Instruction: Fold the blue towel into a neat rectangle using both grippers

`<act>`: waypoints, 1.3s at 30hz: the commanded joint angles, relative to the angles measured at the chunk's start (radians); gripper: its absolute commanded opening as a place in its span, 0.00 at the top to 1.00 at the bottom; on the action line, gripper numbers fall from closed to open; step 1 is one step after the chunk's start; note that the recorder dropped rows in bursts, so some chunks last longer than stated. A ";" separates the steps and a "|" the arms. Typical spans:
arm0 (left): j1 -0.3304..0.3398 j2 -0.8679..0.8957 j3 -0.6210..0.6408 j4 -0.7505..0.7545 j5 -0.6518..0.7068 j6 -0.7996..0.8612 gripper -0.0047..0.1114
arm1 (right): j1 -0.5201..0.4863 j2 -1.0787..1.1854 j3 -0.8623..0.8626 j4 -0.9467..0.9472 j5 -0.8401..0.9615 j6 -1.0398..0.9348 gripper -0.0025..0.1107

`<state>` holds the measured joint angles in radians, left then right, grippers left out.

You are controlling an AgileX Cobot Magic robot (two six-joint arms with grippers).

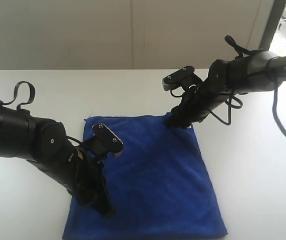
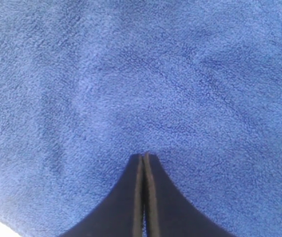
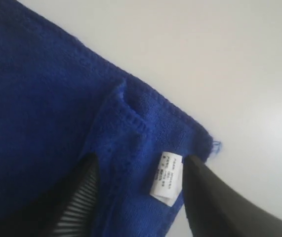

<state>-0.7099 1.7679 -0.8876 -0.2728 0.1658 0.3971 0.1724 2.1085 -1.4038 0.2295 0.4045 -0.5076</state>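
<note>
Blue fleece rectangular towel (image 1: pixel 153 170) spread flat on white table (image 1: pixel 253 165). Black two-finger right gripper (image 3: pixel 140 160) spread wide astride far right corner, white sewn label (image 3: pixel 166 177) between fingers, nothing clamped. Black left gripper (image 2: pixel 144 157) closed, tips on cloth near left edge, cannot tell if pinching it.

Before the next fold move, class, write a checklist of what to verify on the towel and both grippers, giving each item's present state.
1. Blue towel lies flat on the table: ok.
2. Right gripper open: ok.
3. Right gripper straddles the corner bearing the white label: ok.
4. Left gripper shut, tips on the towel: ok.
5. Left gripper pinching fabric: cannot tell.
</note>
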 commanded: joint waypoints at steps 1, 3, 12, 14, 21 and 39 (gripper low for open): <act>-0.001 0.027 0.008 -0.010 0.009 -0.005 0.96 | -0.001 -0.002 -0.004 0.027 -0.003 -0.004 0.54; -0.001 0.027 0.008 -0.010 0.007 -0.005 0.96 | 0.006 -0.002 -0.004 0.081 -0.001 -0.047 0.54; -0.001 0.027 0.008 -0.010 0.007 -0.005 0.96 | 0.060 -0.002 -0.004 0.192 -0.008 -0.167 0.54; -0.001 0.027 0.008 -0.010 0.007 -0.005 0.96 | 0.054 -0.002 -0.004 0.192 -0.018 -0.167 0.54; -0.001 0.027 0.008 -0.010 0.007 -0.005 0.96 | 0.016 -0.010 -0.004 0.192 -0.036 -0.139 0.55; -0.001 0.027 0.008 -0.010 0.007 -0.005 0.96 | -0.064 0.022 -0.004 0.158 -0.079 -0.125 0.61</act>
<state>-0.7099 1.7679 -0.8876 -0.2728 0.1658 0.3971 0.1119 2.1223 -1.4055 0.3972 0.3308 -0.6372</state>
